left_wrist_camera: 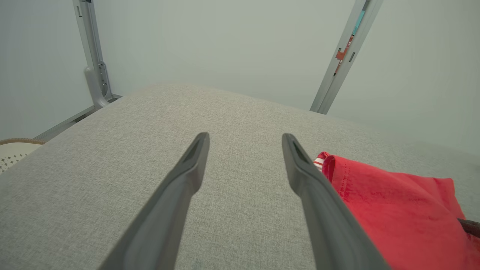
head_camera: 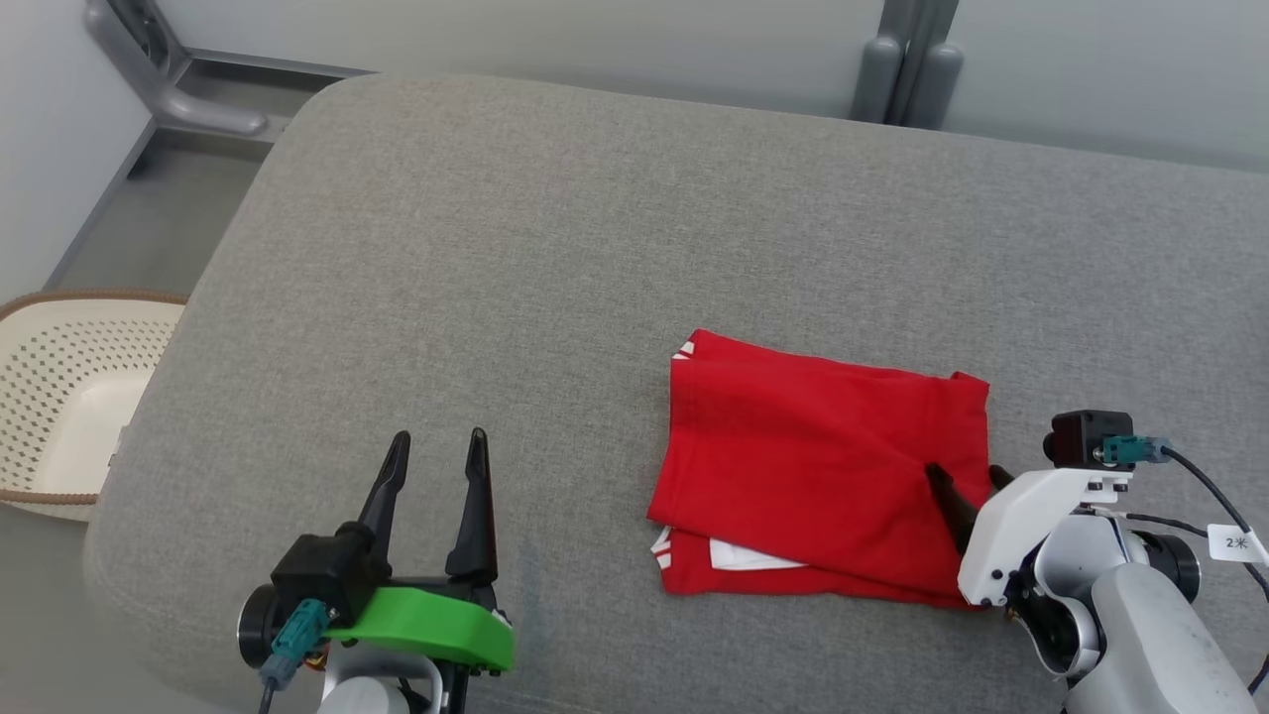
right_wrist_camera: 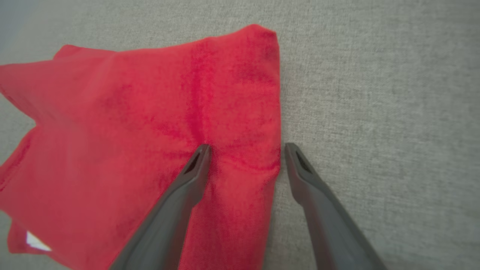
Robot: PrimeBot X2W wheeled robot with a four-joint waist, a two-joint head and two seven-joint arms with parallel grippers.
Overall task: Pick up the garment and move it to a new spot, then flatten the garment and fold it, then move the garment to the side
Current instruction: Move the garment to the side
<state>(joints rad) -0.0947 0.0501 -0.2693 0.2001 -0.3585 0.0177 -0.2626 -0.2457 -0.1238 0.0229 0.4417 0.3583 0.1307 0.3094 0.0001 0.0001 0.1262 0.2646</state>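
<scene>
Clearly dealing with something soft and light: a red garment of thin knit, folded into a rough rectangle and lying flat, right of centre on the grey cushion. Shows white trim at the near left corner, with a lower layer poking out along the near edge. Judged limp, with no stiffness to hold its own shape, so likely to sag, slide apart and unfold if lifted by 1 layer only. Not fragile. Probably not slippery against the woven cover, so dragging may ruck it rather than glide it.

Note the right claw, spread wide and empty, astride the garment's right edge, with 1 finger down on the red cloth and the other on bare cushion just beside the fold. Note the left claw, equally wide and holding nothing, above bare cushion well apart from the garment's left edge.

Best to pinch through all layers at the right-hand fold, and likewise at the left edge with the other claw, giving 2 holds that keep the stack together while shifting it aside. Risks catching the top layer alone.
</scene>
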